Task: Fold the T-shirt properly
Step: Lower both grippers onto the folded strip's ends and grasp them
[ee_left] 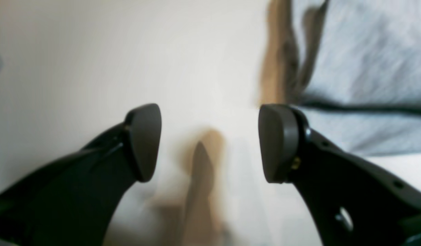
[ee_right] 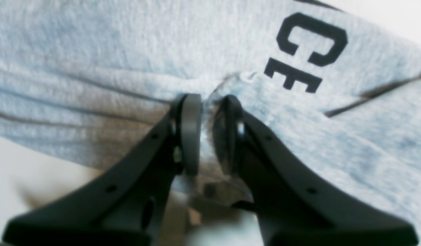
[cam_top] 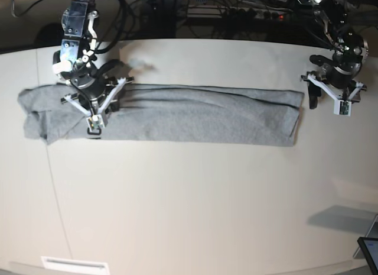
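Here the T-shirt stretches as a long band across the worktop's upper half, its lettering cut off. At upper left the right pincer pinches its cloth; at upper right the left pincer stands spread just beside its end.

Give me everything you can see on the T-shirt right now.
The T-shirt is heather-grey, soft knit by the look of it, already folded into a long narrow band lying flat across the pale table. Black block letters, a C above an E, show near the right gripper, whose jaws pinch a raised fold of cloth at one end. The band's other end lies just short of the left gripper, which is open and does not touch it. Long creases run lengthwise.
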### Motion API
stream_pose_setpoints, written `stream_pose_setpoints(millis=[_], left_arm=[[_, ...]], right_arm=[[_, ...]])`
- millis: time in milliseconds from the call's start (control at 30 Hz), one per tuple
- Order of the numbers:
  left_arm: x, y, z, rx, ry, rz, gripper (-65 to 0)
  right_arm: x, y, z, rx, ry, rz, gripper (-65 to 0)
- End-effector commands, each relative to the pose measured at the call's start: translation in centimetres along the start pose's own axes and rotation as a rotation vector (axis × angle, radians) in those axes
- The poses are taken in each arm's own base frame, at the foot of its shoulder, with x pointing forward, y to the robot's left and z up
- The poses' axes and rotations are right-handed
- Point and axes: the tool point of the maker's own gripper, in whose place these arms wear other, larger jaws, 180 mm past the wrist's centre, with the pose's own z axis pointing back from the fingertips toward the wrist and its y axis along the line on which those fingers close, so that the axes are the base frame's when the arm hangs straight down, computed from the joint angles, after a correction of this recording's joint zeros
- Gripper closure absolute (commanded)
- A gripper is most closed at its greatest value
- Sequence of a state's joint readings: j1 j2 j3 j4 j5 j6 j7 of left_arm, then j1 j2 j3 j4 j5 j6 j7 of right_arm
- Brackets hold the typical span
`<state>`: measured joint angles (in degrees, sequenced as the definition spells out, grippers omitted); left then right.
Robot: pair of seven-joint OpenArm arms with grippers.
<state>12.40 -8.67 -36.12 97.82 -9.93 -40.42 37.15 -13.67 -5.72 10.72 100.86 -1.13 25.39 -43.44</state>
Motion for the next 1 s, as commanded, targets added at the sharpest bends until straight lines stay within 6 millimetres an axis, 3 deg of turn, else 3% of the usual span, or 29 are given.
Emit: stream_pose_setpoints(millis=[0,167,400,567,733,967], left_arm=[[1.2,0.8,0.1,0.010,-0.043,0.006,-43.3],[-0.1,0.4,-1.4,-0.058,0.039,0.116,-44.2],[1.6,0.7,-1.0,-0.127,-0.026,0.191,-44.8],[2.7,0.7,0.3,-0.212,-0.135,0.337,-57.8],[0.5,1.2,-0.8,-0.234,-0.108,0.463,-60.1],[-0.3,0.5,-2.6,-0.262,-0.085,0.533,-60.1]], right_arm=[[0.1,0.0,0.0,0.006,-0.002,-0.012,-12.6],[0.0,-0.2,0.1,0.009,-0.005,-0.032,-12.6],[-0.2,-0.3,0.1,0.009,0.002,-0.022,-12.6],[-0.3,-0.4,0.1,0.007,0.002,-0.018,-12.6],[-0.3,-0.4,0.1,0.007,0.004,-0.018,-12.6],[-0.4,-0.3,0.1,0.009,0.007,-0.019,-12.5]])
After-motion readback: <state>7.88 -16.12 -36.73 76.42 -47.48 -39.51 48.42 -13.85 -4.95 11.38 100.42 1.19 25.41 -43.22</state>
